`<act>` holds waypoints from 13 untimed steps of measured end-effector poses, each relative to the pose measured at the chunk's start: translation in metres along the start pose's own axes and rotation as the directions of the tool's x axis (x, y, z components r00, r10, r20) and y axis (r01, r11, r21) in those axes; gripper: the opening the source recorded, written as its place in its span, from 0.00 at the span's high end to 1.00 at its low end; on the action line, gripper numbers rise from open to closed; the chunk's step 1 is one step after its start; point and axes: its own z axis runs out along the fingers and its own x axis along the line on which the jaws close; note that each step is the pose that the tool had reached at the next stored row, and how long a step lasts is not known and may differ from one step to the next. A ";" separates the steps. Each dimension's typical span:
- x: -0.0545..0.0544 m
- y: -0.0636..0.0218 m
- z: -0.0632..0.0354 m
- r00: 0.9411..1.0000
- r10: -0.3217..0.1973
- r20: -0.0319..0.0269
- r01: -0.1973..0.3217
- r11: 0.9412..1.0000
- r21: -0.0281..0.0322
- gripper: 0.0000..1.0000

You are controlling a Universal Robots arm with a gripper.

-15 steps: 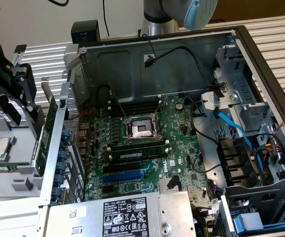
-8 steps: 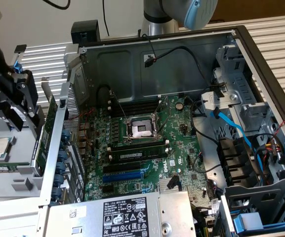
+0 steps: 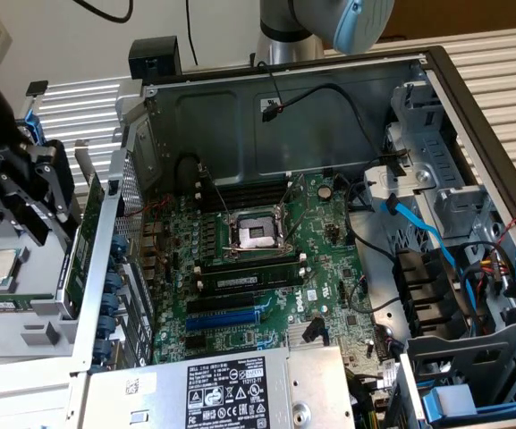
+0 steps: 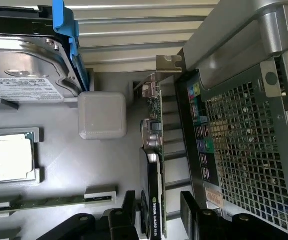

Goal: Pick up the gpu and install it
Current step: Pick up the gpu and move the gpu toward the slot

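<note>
The gpu (image 4: 156, 150) stands on its edge in the grey parts tray, just outside the computer case's rear wall. I see it edge-on: green board, black shroud, silver bracket (image 4: 168, 62) at the far end. My gripper (image 4: 158, 217) is open and straddles the card's near end. One black finger (image 4: 129, 212) stands on the shroud side, the other on the board side with a gap. In the exterior view the gripper (image 3: 47, 214) hangs at the far left beside the gpu (image 3: 83, 237). The motherboard (image 3: 258, 268) lies in the open case with a blue slot (image 3: 231, 315).
The grey tray (image 4: 64, 165) also holds a CPU (image 4: 11, 157), a RAM stick (image 4: 34, 204) and a hard drive (image 4: 19, 75) in a blue carrier. The case's perforated rear panel (image 4: 243, 150) stands close beside the card. A power supply (image 3: 231, 389) sits along the case's near edge in the exterior view.
</note>
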 end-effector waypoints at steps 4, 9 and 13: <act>0.000 -0.0004 0.0067 1.000 0.012 0.002 -0.012 1.000 0.001 0.49; 0.000 -0.0011 0.0156 1.000 0.027 0.003 -0.027 1.000 0.000 0.43; 0.001 -0.0019 0.0227 0.999 0.032 0.003 -0.032 0.999 -0.005 0.43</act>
